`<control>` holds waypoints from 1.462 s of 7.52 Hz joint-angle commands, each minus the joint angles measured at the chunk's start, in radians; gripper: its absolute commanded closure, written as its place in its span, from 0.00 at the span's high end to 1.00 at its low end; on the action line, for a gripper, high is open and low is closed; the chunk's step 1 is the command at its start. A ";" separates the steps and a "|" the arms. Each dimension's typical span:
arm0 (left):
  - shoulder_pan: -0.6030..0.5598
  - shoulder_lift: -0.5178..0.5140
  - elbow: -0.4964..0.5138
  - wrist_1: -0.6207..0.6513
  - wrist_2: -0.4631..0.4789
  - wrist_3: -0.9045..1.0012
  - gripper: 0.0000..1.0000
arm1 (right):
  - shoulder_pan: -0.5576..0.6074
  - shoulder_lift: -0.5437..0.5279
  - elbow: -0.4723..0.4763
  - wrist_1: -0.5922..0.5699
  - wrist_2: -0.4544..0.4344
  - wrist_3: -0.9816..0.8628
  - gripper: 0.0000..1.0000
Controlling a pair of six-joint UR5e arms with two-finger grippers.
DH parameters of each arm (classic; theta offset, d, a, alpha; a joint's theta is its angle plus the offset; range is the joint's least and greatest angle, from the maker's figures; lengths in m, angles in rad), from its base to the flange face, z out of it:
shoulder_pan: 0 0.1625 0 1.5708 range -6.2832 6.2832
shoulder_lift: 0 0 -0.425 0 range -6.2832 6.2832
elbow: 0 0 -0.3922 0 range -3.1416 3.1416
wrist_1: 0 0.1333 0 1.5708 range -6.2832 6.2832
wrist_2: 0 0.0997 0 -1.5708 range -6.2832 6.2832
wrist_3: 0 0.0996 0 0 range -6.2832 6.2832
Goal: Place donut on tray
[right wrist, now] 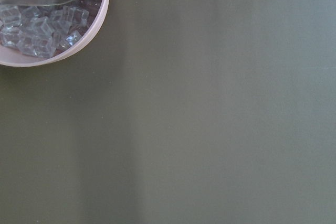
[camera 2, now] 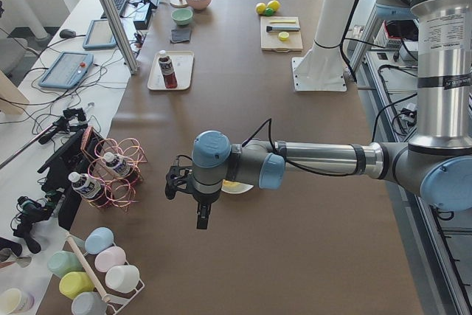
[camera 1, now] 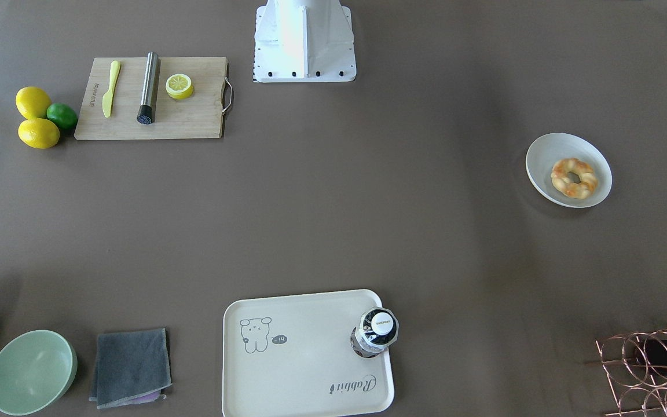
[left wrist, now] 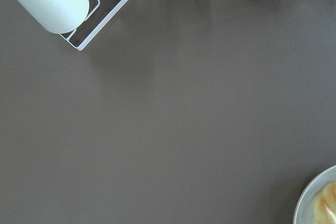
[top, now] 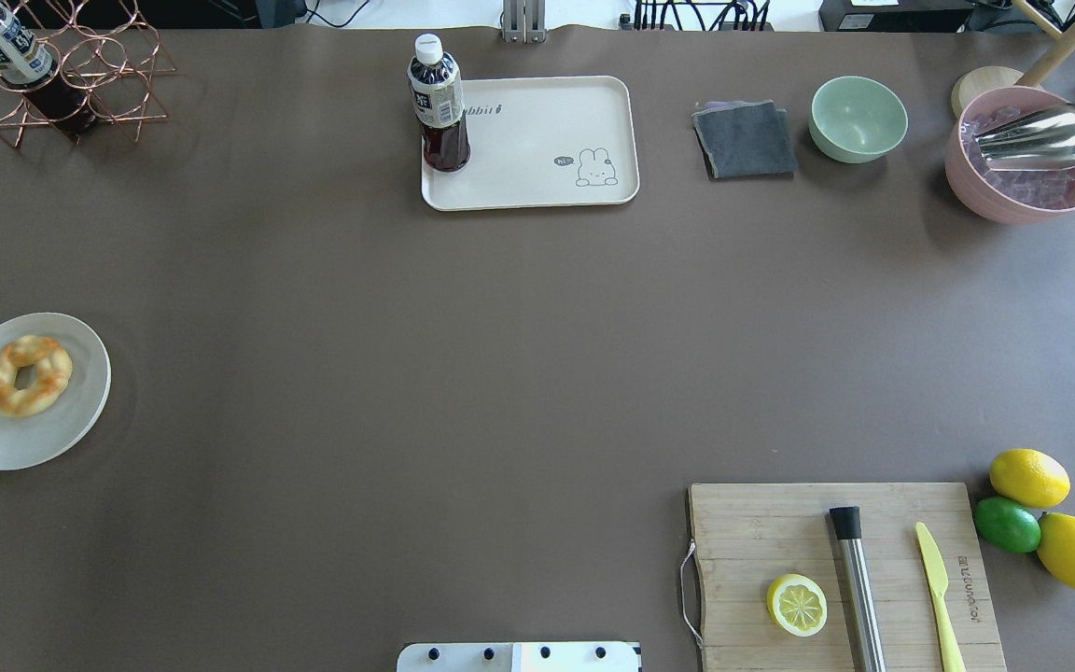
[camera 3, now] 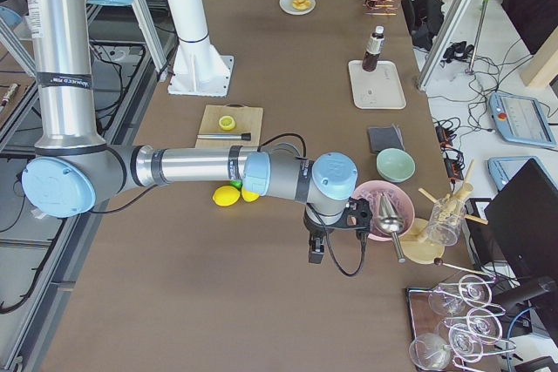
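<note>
The donut (camera 1: 574,178) lies in the white bowl (camera 1: 542,156) at right centre. The tray (camera 1: 310,370) sits at bottom centre, well apart. For the left gripper (camera 2: 200,219) and the right gripper (camera 3: 315,252), opening cannot be told. Hazard: a long carry may topple the bottle (camera 1: 375,331) standing on the tray.

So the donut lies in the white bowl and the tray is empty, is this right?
Not quite. The donut does lie in the white bowl, but the tray is not empty: a bottle stands upright on one corner of it, as the overhead view shows.
</note>
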 commanded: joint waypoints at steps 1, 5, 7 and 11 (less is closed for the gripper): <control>0.001 0.001 -0.004 -0.002 0.001 0.002 0.98 | -0.001 -0.002 0.000 0.003 -0.002 0.000 1.00; 0.001 0.001 -0.004 -0.005 0.001 0.002 0.98 | -0.001 0.002 0.005 0.003 0.011 0.000 1.00; 0.001 0.002 -0.001 -0.026 0.000 -0.001 0.98 | -0.013 0.019 0.008 -0.003 0.009 0.005 1.00; -0.001 0.002 -0.044 -0.054 0.001 -0.014 0.98 | -0.020 0.034 -0.004 -0.003 0.032 0.005 1.00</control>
